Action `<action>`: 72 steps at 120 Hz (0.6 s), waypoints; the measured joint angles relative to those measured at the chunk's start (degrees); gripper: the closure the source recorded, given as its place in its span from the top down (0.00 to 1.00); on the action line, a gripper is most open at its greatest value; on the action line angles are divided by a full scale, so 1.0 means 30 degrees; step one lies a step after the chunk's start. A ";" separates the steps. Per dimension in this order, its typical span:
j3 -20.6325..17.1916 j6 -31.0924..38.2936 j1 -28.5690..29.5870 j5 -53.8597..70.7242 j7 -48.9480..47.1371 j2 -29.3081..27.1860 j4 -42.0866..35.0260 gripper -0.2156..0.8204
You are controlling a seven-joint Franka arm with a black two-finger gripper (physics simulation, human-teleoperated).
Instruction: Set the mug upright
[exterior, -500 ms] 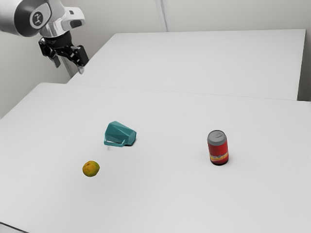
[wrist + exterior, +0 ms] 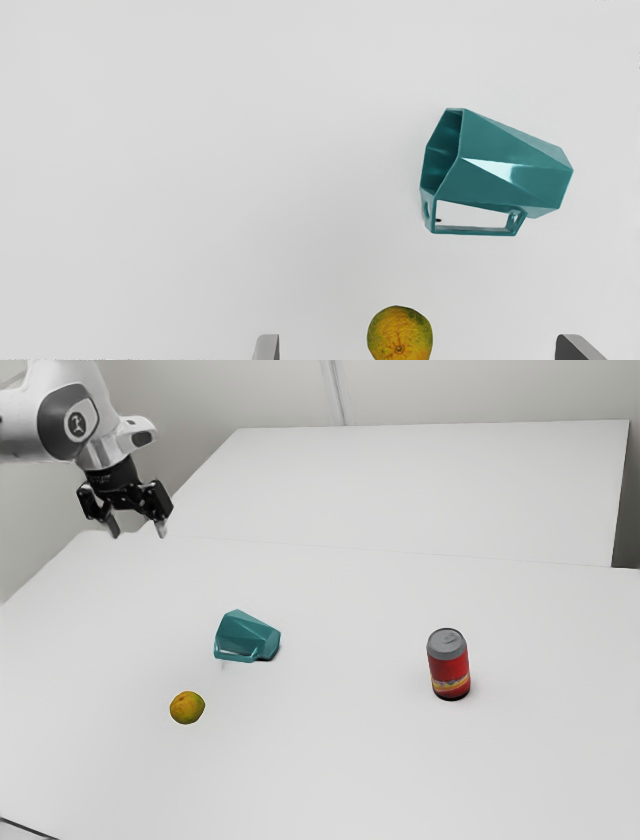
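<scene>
Teal faceted glossy mug (image 2: 510,175) lies on its side on the plain white tabletop (image 2: 350,770), below the hand (image 2: 138,532) & out ahead of it, mouth roughly twd the arm, base pointing away. Hand is open & empty, fingers well apart, up high w/ nothing gripped. Angular teal handle (image 2: 472,231) sticks out on the side nearer the round yellow-green citrus fruit (image 2: 400,332). Red soda can w/ grey top (image 2: 450,665) stands upright, farther from the hand than mug or fruit.

Main risk, prob: a finger coming down on the handle instead of clearing it, which cd spin or shove the mug. Slick, tapered sides may also slip out b/c the fingers meet slanted facets, esp. if the grip is off-centre. A wide sweep on the handle side cd knock the fruit & set it rolling. If the mug's let go before its base is flat, it'd likely tip over.
</scene>
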 joint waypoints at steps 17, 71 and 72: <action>0.0057 0.0110 0.1732 -0.3277 -0.0045 0.1788 0.0000 0.79; 0.0339 0.0773 0.2463 -1.0202 0.0214 0.7325 0.1036 0.79; 0.0341 0.0784 0.2464 -1.0326 0.0222 0.7371 0.1040 0.79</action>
